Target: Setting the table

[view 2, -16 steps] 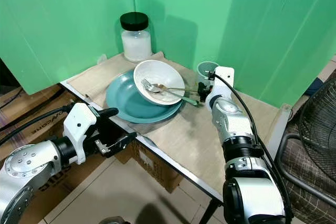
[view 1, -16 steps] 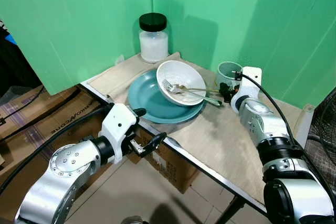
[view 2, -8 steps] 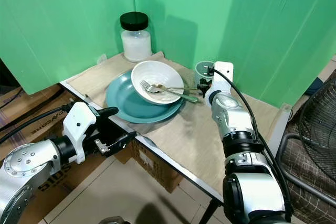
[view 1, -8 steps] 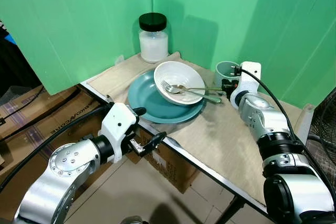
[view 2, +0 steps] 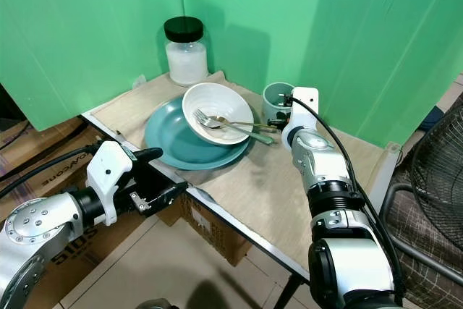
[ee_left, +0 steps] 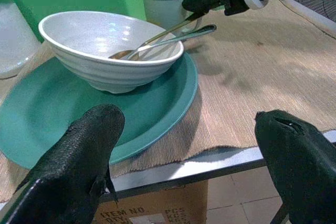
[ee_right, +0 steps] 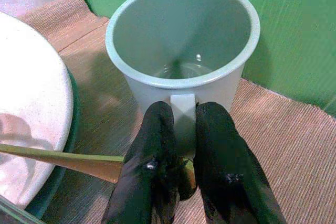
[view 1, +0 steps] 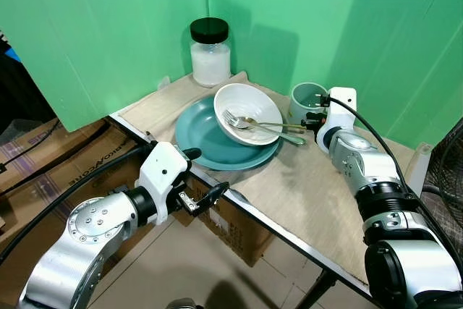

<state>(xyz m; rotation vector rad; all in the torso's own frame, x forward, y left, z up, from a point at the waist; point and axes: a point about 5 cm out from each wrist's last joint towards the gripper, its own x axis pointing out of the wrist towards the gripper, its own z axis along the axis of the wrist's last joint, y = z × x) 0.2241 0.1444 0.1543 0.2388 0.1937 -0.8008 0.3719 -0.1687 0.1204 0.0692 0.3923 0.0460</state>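
Right hand (ee_right: 178,169) pinching mug (ee_right: 184,51) handle, mug directly ahead of fingers; left hand (view 1: 206,197) open, off desk (view 1: 325,193) edge.

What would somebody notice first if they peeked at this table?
Probably the white ceramic bowl with a metal fork and spoon in it, sitting on the big teal plate mid-table. Next, the right gripper pinching the handle of the pale green mug beside the plate. The left gripper hangs open just off the table edge.
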